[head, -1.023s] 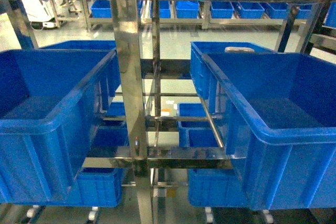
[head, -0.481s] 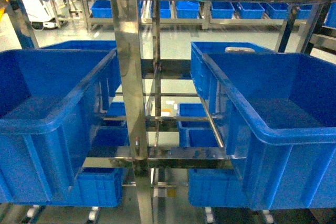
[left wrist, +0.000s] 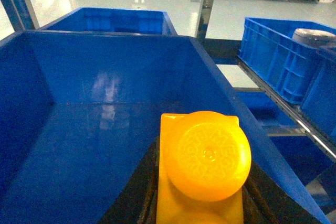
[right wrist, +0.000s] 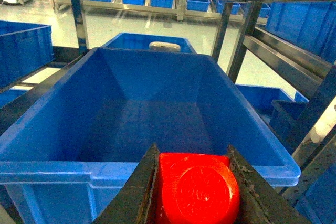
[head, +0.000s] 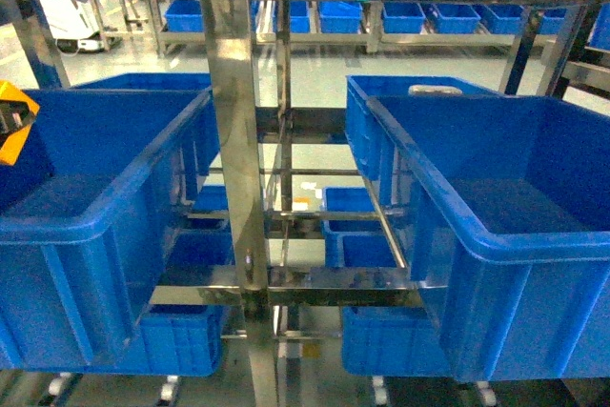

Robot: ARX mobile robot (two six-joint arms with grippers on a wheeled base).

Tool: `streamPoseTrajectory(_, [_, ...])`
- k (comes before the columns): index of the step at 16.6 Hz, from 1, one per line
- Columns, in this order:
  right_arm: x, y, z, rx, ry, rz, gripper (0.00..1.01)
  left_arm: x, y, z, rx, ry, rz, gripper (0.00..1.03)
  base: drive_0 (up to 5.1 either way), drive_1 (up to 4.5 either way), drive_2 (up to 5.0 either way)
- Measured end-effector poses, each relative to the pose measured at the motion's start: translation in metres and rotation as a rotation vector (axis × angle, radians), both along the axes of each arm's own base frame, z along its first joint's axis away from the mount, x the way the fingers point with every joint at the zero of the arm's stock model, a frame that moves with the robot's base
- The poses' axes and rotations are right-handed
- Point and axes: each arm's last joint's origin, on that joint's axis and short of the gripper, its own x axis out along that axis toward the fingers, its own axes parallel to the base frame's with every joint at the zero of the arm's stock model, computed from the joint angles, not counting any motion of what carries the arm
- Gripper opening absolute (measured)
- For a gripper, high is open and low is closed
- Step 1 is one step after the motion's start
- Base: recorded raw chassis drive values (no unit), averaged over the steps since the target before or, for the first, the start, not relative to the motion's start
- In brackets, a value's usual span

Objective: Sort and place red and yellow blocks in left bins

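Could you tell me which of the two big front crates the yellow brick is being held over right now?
The front-left blue crate: the yellow brick, in the left end effector, sits above its interior. The front-right crate has the red brick at its near rim.

Both near crates, left and right, stand open-topped; a steel rack post divides them.
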Motion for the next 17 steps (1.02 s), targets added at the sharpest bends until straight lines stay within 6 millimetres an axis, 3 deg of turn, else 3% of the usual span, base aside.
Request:
streamPoseTrajectory(3, [0.000, 0.000, 0.000, 0.000, 0.000, 0.000, 0.28, 0.032, 0.013, -0.007, -0.005, 0.030, 0.003, 0.27, 0.0, 0.00, 0.0])
streamPoseTrajectory(7, [0.000, 0.000, 0.000, 0.000, 0.000, 0.000, 0.28, 0.059, 0.026, -0.022, 0.019, 0.079, 0.008, 0.27, 0.0, 0.00, 0.0])
streamPoseTrajectory(8, [0.000, 0.000, 0.000, 0.000, 0.000, 0.000, 0.28, 0.064, 0.029, -0.024, 0.028, 0.087, 0.011, 0.32, 0.0, 0.00, 0.0])
streamPoseTrajectory(10, [0.000, 0.000, 0.000, 0.000, 0.000, 0.000, 0.28, 0.070, 0.033, -0.019, 0.037, 0.077, 0.009, 0.62, 0.0, 0.00, 0.0])
streamPoseTrajectory(12, [0.000, 0.000, 0.000, 0.000, 0.000, 0.000, 0.28, 0.065, 0.026, -0.008, 0.047, 0.082, -0.009, 0.90, 0.0, 0.00, 0.0])
streamPoseTrajectory(13, [0.000, 0.000, 0.000, 0.000, 0.000, 0.000, 0.28, 0.054, 0.021, 0.002, 0.045, 0.082, -0.026, 1.00, 0.0, 0.00, 0.0])
streamPoseTrajectory(15, [0.000, 0.000, 0.000, 0.000, 0.000, 0.000, 0.28, 0.027, 0.012, 0.016, 0.061, 0.075, -0.044, 0.98, 0.0, 0.00, 0.0])
streamPoseTrajectory(17, [0.000, 0.000, 0.000, 0.000, 0.000, 0.000, 0.28, 0.003, 0.005, 0.019, 0.075, 0.087, -0.062, 0.98, 0.0, 0.00, 0.0])
